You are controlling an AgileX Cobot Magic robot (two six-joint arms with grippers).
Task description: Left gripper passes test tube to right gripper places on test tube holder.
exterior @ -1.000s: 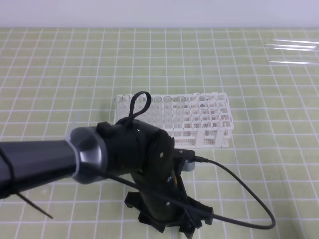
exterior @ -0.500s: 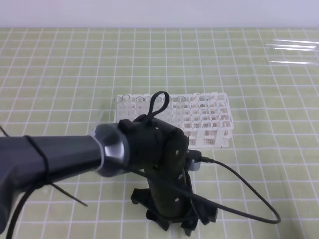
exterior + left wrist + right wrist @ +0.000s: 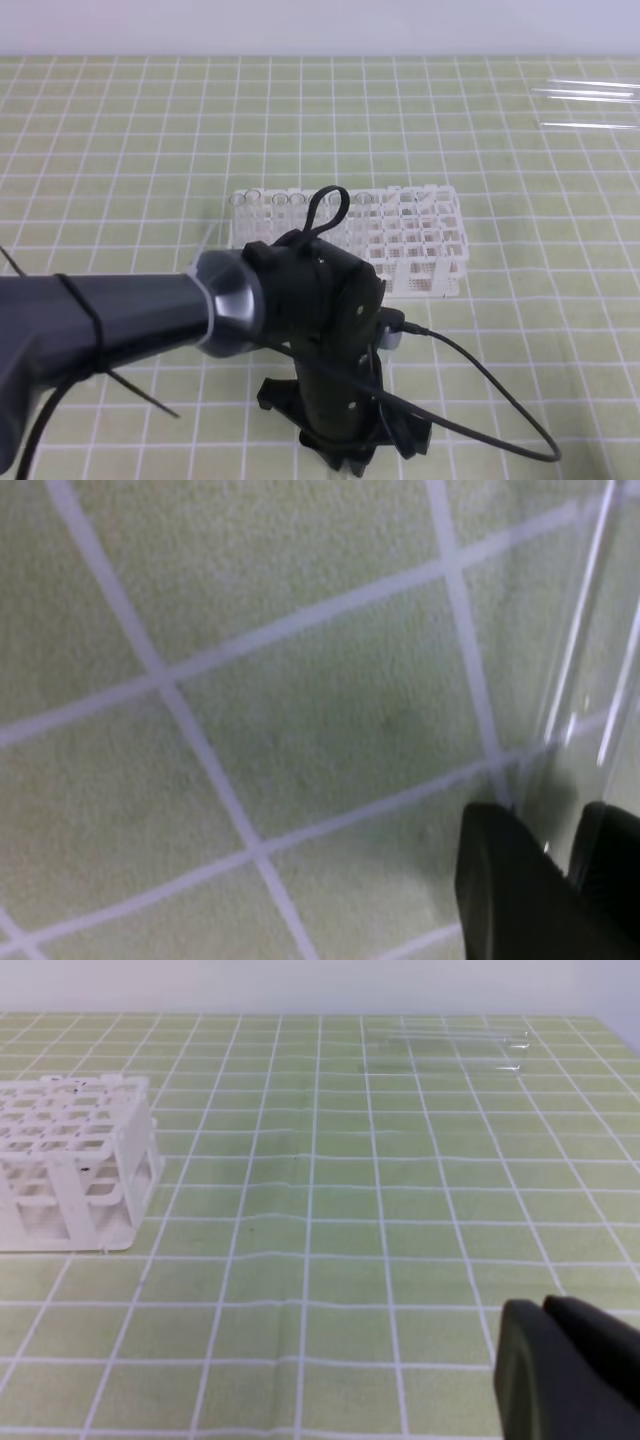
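Exterior high view, left to right: the left gripper [image 3: 350, 440], a black claw on a thick dark arm with a trailing cable, reaches down to the green checked table mat [image 3: 120, 130] in the foreground, while the white plastic test tube holder [image 3: 410, 240], a grid of square holes, stands behind it, well apart from the claw. Spare clear tubes [image 3: 590, 100] lie at the far right edge of the mat. Left wrist view: the slim, clear glass test tube [image 3: 590, 630] lies on the mat and runs between the two black fingertips [image 3: 500, 880], which stand close on either side of it; whether they have fully clamped the glass cannot be told. Right wrist view: the right gripper [image 3: 550, 1355], black and bulky, waits with its jaws pressed together and holding nothing, the rack off to its left. The step in hand looks like the pick-up. Done well, the fingers would squeeze the tube squarely and gently so the round glass does not roll or slip out, then lift it level, leaving a free length for the other claw to take
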